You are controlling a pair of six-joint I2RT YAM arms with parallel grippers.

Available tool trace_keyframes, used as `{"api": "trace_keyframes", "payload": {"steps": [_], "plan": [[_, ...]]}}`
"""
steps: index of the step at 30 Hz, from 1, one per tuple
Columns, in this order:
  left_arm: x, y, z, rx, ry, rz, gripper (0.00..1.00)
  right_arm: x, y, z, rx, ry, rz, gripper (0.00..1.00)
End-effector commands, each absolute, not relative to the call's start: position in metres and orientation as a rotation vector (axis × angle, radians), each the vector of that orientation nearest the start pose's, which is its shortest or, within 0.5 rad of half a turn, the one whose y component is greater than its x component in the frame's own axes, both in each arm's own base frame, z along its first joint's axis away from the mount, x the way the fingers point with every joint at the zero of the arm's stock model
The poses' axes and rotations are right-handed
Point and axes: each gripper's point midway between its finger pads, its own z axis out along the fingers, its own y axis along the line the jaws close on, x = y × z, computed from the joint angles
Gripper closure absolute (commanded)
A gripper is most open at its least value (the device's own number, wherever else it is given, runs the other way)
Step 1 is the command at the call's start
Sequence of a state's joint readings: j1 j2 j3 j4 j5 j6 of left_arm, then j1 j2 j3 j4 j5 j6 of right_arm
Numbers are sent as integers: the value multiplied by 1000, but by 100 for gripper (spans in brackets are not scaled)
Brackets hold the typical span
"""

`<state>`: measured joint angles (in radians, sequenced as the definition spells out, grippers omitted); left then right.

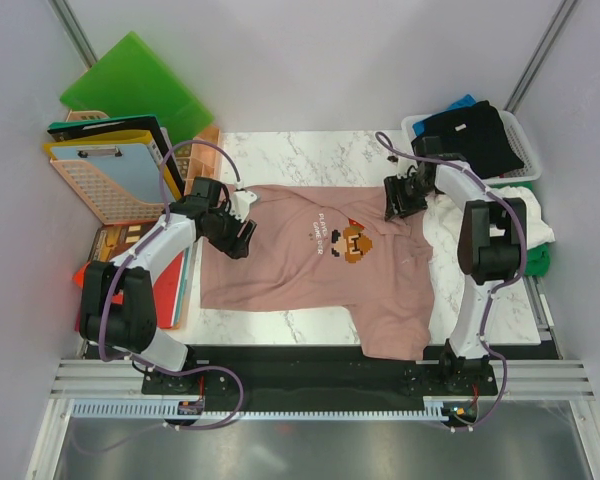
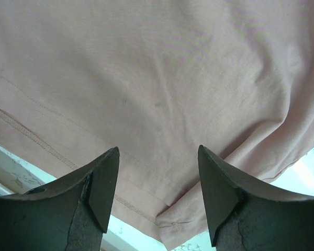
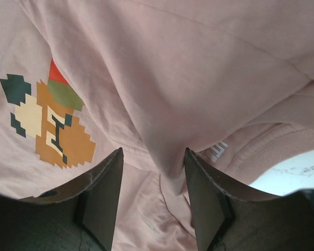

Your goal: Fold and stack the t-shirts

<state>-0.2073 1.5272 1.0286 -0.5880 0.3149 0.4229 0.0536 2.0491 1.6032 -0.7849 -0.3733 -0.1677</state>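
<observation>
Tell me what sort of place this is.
Probably a robot test booth: plain white walls enclose a marble-patterned table, left arm and right arm bolted to a metal rail, a pink t-shirt spread between them.

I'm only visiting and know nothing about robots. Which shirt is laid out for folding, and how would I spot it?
Find the white marble table; spread flat across its middle lies a dusty pink t-shirt. Unlike the dark clothes heaped in the white basket at the far right corner, it shows a small pixel character print on its chest.
</observation>
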Motion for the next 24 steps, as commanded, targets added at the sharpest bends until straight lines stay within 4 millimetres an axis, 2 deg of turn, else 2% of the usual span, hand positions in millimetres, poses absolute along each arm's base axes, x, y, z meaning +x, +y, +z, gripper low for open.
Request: {"api": "trace_keyframes", "payload": {"steps": [1,7,8,9,10,13,16,17,24], "plan": [[326,-110,87,891,2404,-338,31,428,85,45,-392,2721,456,43],[324,-107,87,894,2401,-323,31,424,81,35,-391,2747,406,45],[324,-107,88,898,2396,-317,31,423,78,36,-390,2747,384,60],[323,-106,88,899,2394,-314,31,422,76,36,-392,2750,371,82],[322,-106,88,902,2395,-310,31,422,73,37,-385,2749,349,100],[320,-104,85,907,2397,-303,31,419,71,42,-399,2745,314,100],[317,-105,80,903,2407,-318,31,418,70,56,-408,2715,306,100],[316,-106,79,907,2406,-325,31,419,71,68,-409,2685,305,100],[314,-103,71,902,2420,-309,31,415,79,122,-434,2577,352,100]]}}
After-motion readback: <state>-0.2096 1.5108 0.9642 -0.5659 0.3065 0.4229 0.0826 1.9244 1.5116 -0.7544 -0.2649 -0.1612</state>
